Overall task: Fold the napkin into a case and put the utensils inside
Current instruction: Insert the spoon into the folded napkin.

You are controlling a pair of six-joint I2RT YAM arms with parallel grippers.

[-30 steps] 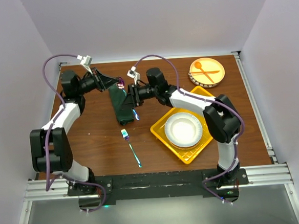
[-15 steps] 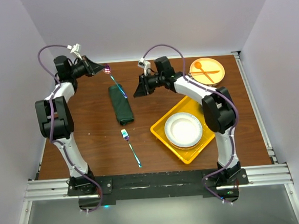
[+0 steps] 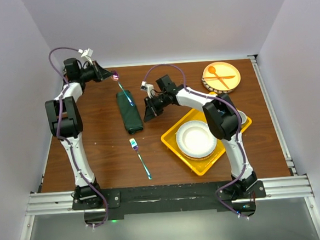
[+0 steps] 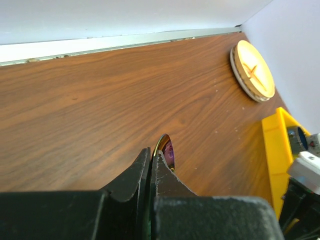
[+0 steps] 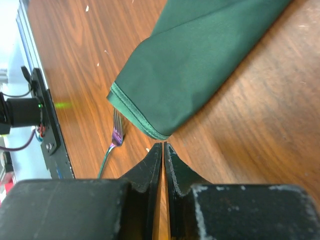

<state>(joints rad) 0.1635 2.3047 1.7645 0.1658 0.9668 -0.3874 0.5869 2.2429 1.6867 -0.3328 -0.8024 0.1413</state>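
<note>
Left gripper (image 3: 112, 75) clamped on spoon (image 3: 124, 90), upper left. Handle points down-right over top end of napkin case (image 3: 130, 116), whose long axis runs up-down. Right gripper (image 3: 148, 114) has fingers together, empty, just right of case. Fork (image 3: 140, 157) lies below it.

The left gripper (image 3: 112, 75) holds one end of the spoon (image 3: 124, 90) near the far edge of the table (image 3: 96, 146), and the spoon's free end slants down over the top of the folded napkin (image 3: 130, 115). The right gripper (image 3: 148, 113) hangs just beside the napkin's right edge. The fork (image 3: 141, 158) lies nearer, apart from the napkin and left of the tray (image 3: 168, 137) bearing a plate (image 3: 196, 139).
</note>
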